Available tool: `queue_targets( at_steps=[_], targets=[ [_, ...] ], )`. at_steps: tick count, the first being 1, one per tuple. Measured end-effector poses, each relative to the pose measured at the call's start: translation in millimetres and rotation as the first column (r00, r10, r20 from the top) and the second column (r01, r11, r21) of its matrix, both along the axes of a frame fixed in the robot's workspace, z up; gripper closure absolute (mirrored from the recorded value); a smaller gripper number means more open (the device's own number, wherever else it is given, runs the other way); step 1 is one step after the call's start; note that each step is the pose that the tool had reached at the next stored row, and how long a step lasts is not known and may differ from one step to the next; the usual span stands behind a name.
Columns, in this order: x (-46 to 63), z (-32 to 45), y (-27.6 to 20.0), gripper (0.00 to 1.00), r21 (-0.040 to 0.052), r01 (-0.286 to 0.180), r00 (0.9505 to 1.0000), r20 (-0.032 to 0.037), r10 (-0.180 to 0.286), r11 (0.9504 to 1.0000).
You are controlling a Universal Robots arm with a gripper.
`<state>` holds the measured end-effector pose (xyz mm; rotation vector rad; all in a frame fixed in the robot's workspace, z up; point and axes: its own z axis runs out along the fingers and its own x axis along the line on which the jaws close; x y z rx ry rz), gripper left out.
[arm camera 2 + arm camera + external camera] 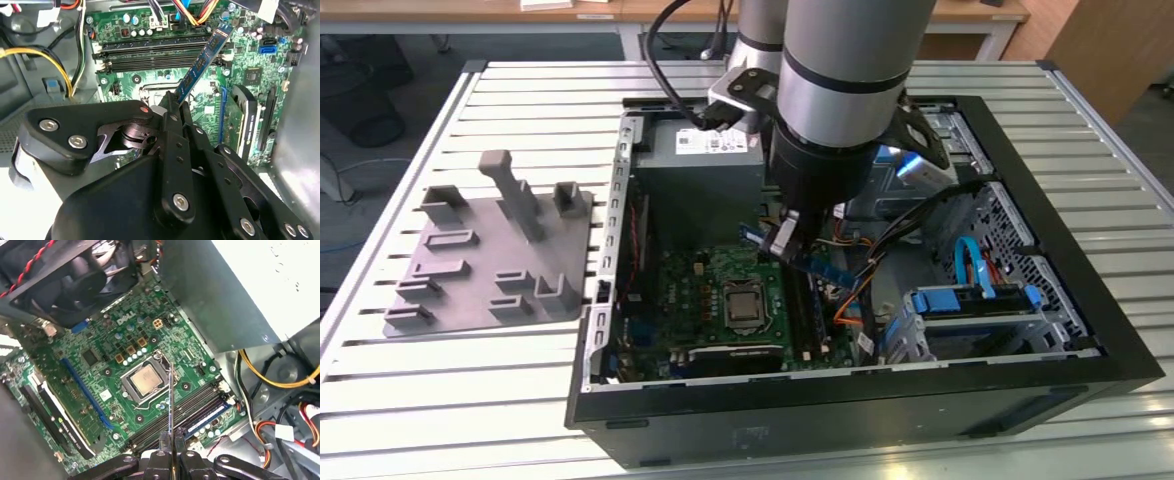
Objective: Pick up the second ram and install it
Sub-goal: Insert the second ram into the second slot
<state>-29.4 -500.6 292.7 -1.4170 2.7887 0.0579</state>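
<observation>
- One arm point(834, 90), a smooth grey cylinder with black bands, is hanging from the top centre of the exterior view into one open black case point(1067, 370).
- Its one gripper point(787, 238) is pinching the ram point(823, 264), with both jaws pressing flat against the board's two faces.
- The ram, a thin flat blue strip carrying a row of small black chips, is sitting tilted at the centre of the exterior view, over the green motherboard point(707, 290).
- In the second wrist view the black metal gripper point(172, 106) is holding one end of the ram point(202, 62), whose far end is slanting over the long black slots point(160, 52) without sitting in any of them.
- In the first wrist view the ram point(170, 395) is showing edge-on as a thin line rising from the gripper point(171, 447), beside one square metal socket point(145, 380).
- One seated strip point(210, 417), blue with small chips, is standing on edge in a slot nearby.
- One grey moulded fixture point(494, 260) with upright posts is resting on the white slatted table point(400, 400) at the exterior view's left.
</observation>
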Motion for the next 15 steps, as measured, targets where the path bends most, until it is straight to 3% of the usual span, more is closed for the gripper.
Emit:
queue_targets(
  at_steps=[8, 15],
  targets=[
    [0.0, -0.2, 0.0, 0.86, -0.0018, 0.093, 0.9957, 0.0001, -0.093, 0.9957],
    [0.0, -0.4, 0.0, 0.86, -0.0027, 0.179, 0.9838, 0.0002, -0.179, 0.9838]
  ],
)
